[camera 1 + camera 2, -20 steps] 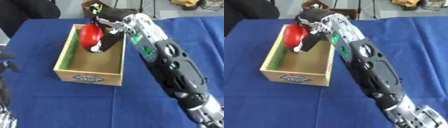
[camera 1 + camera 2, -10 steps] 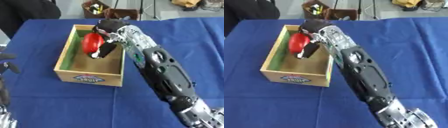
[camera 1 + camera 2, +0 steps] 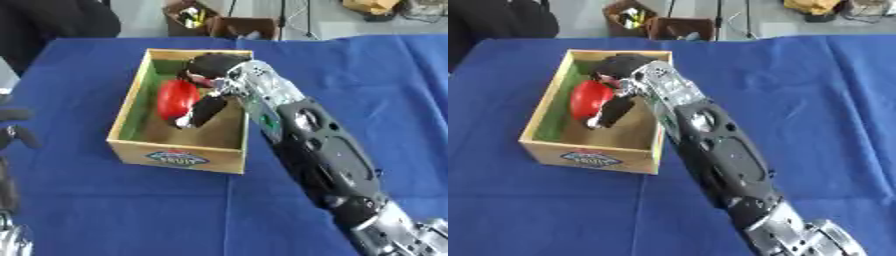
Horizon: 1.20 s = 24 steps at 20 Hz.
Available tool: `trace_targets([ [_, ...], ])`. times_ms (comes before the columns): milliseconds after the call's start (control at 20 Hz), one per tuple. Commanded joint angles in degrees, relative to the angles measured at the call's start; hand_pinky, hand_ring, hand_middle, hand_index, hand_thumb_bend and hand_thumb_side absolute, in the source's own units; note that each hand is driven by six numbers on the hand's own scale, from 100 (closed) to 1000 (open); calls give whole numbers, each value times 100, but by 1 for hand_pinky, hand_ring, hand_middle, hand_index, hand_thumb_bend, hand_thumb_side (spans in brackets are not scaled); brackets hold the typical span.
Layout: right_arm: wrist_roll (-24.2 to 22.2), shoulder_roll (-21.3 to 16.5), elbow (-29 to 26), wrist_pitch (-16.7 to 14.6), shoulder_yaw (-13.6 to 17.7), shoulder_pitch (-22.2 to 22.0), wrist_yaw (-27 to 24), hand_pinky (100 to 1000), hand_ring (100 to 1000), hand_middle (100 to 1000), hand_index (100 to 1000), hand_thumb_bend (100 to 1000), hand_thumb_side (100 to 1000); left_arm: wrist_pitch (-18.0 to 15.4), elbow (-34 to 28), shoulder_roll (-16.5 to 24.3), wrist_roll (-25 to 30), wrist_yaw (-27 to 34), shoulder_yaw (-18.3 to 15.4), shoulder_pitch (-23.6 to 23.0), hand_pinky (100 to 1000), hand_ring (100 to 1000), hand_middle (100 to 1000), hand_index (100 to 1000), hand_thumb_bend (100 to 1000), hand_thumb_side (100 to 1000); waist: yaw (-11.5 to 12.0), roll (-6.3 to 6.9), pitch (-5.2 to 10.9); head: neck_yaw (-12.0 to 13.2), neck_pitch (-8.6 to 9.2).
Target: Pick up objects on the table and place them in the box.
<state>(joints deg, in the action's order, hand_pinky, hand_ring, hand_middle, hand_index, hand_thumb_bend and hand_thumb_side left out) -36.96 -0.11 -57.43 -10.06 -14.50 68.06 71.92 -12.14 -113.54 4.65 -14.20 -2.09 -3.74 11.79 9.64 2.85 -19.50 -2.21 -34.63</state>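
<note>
A wooden box (image 3: 171, 156) with a fruit label stands on the blue table, left of centre. My right arm reaches over its right wall from the lower right. My right hand (image 3: 213, 68) is inside the box, curled round a red rounded object (image 3: 175, 98), with one dark finger (image 3: 204, 110) lying along the object's right side. The red object sits low in the box, near the green-lined left wall (image 3: 555, 117); whether it touches the floor is unclear. My left hand (image 3: 16, 126) shows at the left edge of the left eye view, fingers spread, holding nothing.
The blue cloth (image 3: 367, 65) covers the whole table, with bare cloth to the right of and in front of the box. Beyond the far edge stand open cardboard boxes (image 3: 677, 26) on the floor. A dark-clothed person (image 3: 52, 20) is at the far left corner.
My right hand has carried the red object down from the box's far rim level deeper into the box and slightly toward me. The left hand has stayed put.
</note>
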Motion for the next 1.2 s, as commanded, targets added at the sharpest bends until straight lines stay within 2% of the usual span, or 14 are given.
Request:
trace_targets([
  [50,-216,62,-104,-6,64,158,122,843,850,734,916,460,713,-11,-106,41,15,13,14,62,287,545,593,684,100,939,14,10,101,-9,46],
  [200,-281,57,-172,36,77,164,246,868,887,790,943,593,700,-9,-106,41,12,13,12,61,288,545,593,684,100,939,10,6,103,-9,49],
  [350,-234,50,-224,84,87,163,388,872,891,801,944,615,687,-6,-106,38,15,14,12,62,288,545,593,684,100,939,5,1,106,-8,53],
  [700,-58,5,-481,115,120,124,248,861,869,781,931,606,704,-7,-106,37,14,14,7,55,289,546,593,684,100,940,-3,19,114,5,50],
  [1000,43,-166,-1147,145,161,66,-229,845,839,749,918,582,756,-12,-106,37,-3,7,-9,42,289,546,593,684,100,937,-23,42,127,35,51],
  [1200,343,-379,-1704,137,229,2,-581,833,822,730,913,563,758,-12,-106,34,-18,-4,-24,29,289,546,594,685,100,937,-55,59,137,72,45],
])
